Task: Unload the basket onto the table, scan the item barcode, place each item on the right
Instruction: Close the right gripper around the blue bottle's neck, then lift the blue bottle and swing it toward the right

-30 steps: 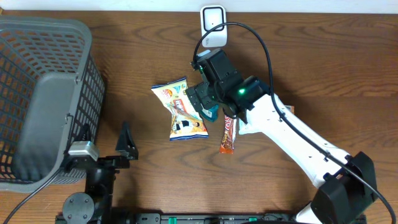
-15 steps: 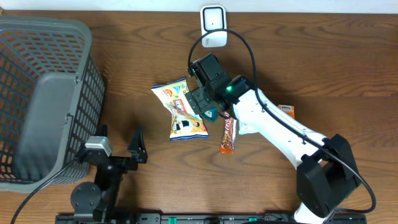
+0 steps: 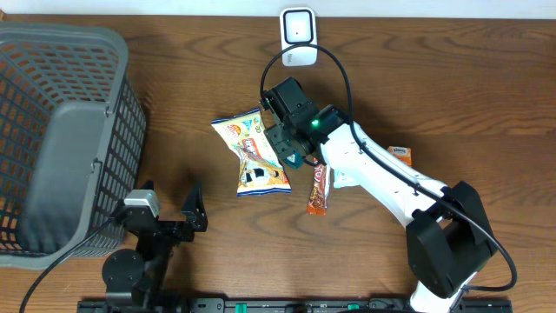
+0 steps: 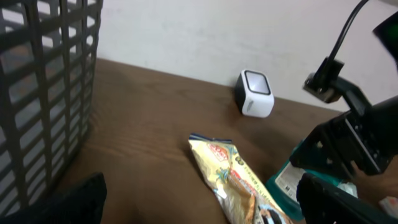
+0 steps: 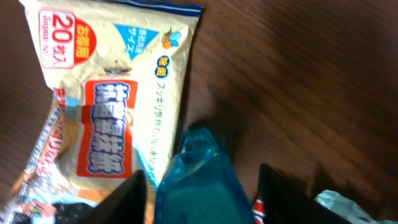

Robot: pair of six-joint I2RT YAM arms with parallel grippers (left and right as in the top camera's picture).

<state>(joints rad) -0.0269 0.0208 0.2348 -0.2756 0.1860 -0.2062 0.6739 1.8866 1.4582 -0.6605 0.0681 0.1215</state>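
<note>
Right arm at the snack packets, left arm waiting beside the basket

On the brown tabletop (image 3: 452, 78), from the left: a grey basket (image 3: 61, 130); the left gripper (image 3: 169, 224), fingers spread wide and empty; the yellow snack bag (image 3: 250, 152); the right gripper (image 3: 287, 149), fingers astride a blue packet (image 5: 199, 180), contact not clear; a chocolate bar (image 3: 318, 189). The white scanner (image 3: 297, 35) stands at the far edge.
</note>
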